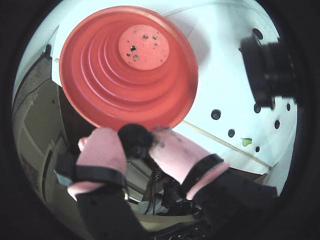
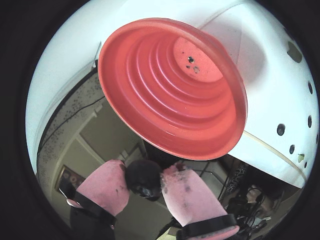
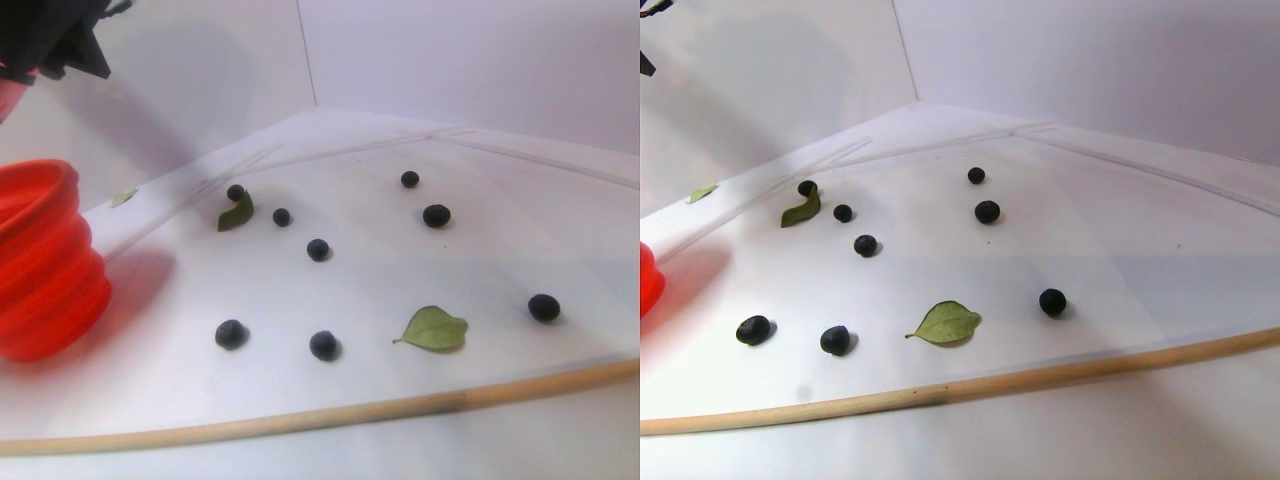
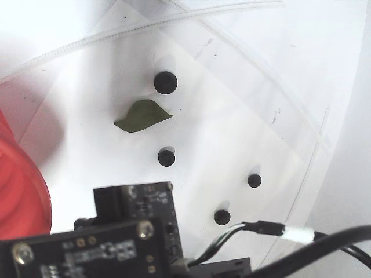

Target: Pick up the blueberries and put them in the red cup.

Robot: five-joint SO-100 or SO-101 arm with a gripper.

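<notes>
In both wrist views the claw (image 1: 136, 141) is pinching one dark blueberry (image 1: 135, 140) between its pink fingertips (image 1: 102, 150), held above the near rim of the red cup (image 1: 100, 75). Beyond the berry the cup's mouth faces the camera, showing ridged inner rings and a few dark specks on its bottom. In the stereo pair view the red cup (image 3: 45, 270) stands at the left edge on the white tabletop (image 3: 400, 400). To the right of the cup lie the other blueberries (image 3: 231, 334), scattered apart, with a green leaf (image 3: 432, 329) among the near ones and a curled leaf (image 3: 237, 214) farther back, touching a berry.
</notes>
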